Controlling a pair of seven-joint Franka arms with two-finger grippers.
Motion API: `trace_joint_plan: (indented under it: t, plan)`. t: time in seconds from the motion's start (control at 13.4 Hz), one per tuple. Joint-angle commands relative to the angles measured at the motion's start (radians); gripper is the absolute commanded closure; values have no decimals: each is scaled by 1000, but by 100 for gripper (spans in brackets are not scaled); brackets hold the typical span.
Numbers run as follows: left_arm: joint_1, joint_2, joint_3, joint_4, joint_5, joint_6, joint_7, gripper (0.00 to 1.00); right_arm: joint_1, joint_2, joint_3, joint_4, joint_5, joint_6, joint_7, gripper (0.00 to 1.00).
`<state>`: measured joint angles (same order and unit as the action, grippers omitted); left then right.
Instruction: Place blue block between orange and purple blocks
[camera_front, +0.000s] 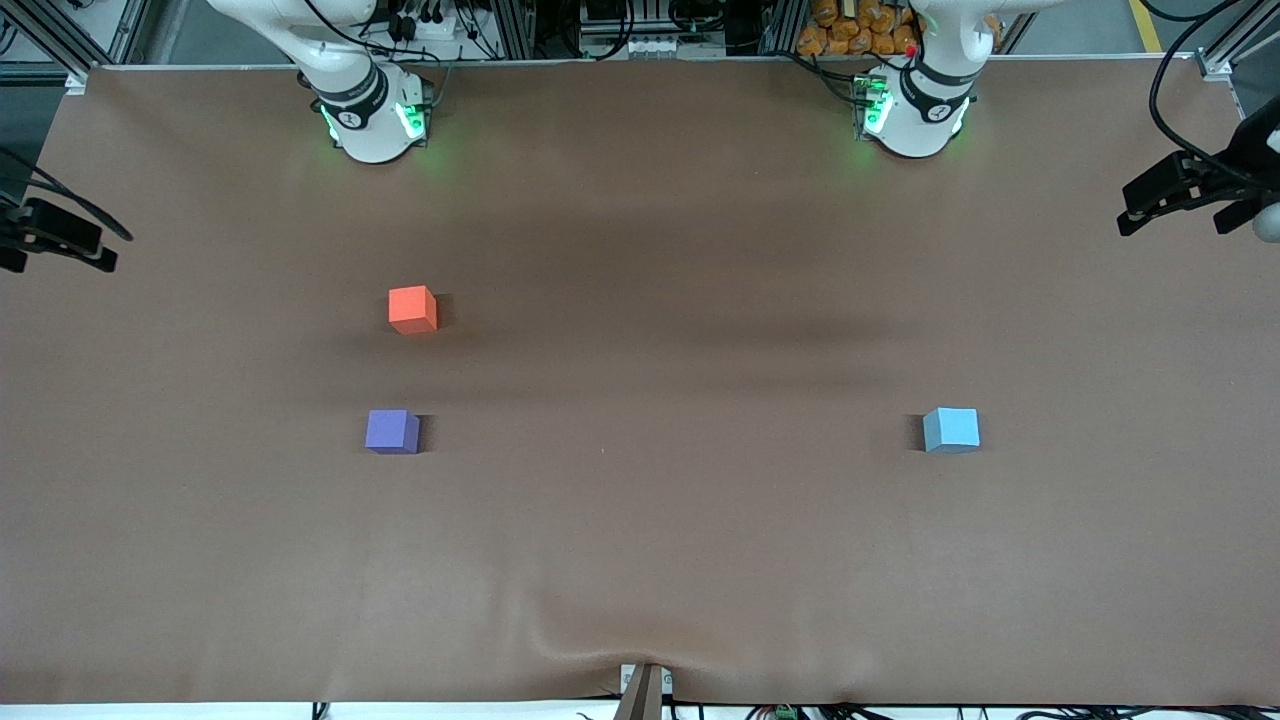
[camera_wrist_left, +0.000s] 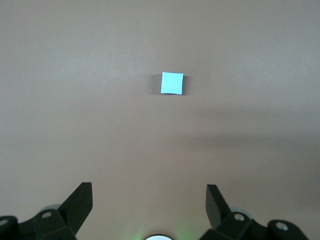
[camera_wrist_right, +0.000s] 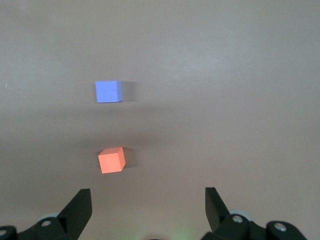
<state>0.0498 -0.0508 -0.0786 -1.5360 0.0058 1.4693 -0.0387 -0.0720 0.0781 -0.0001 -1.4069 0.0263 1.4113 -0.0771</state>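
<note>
Front view shows the blue block (camera_front: 951, 430) alone at the tabletop's (camera_front: 640, 560) 3 o'clock end; orange block (camera_front: 412, 309) and purple block (camera_front: 392, 432) sit near 9 o'clock, apart; left claw (camera_wrist_left: 149, 200) and right claw (camera_wrist_right: 148, 202) hang high above, both gaping, empty.

The small orange-red matte cube (camera_front: 412, 309) and the small violet-purple matte cube (camera_front: 392, 431) are sitting on the brown table cover (camera_front: 640, 560) toward the right arm's end, near each other but apart, with the violet-purple cube nearer the front camera and a bare gap between the two. The small light sky-blue matte cube (camera_front: 950, 430) is sitting alone toward the left arm's end, well apart from both, about level with the violet-purple cube. The left gripper (camera_wrist_left: 149, 200) is hanging high over the sky-blue cube's area and the right gripper (camera_wrist_right: 148, 200) over the other two cubes, both with jaws spread and holding nothing.
</note>
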Motion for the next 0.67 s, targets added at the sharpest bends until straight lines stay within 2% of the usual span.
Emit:
trace_joint_plan:
  t: [0.0, 0.45, 0.6]
  plan:
    - [2, 9, 8, 25, 2, -21, 9, 0, 38, 0, -4, 0, 12, 5, -16, 0]
    - [1, 16, 7, 39, 34, -23, 3, 0, 75, 0, -4, -12, 4, 5, -18, 0]
    - [4, 34, 10, 13, 23, -30, 13, 0, 72, 2, -4, -12, 4, 0, -16, 0]
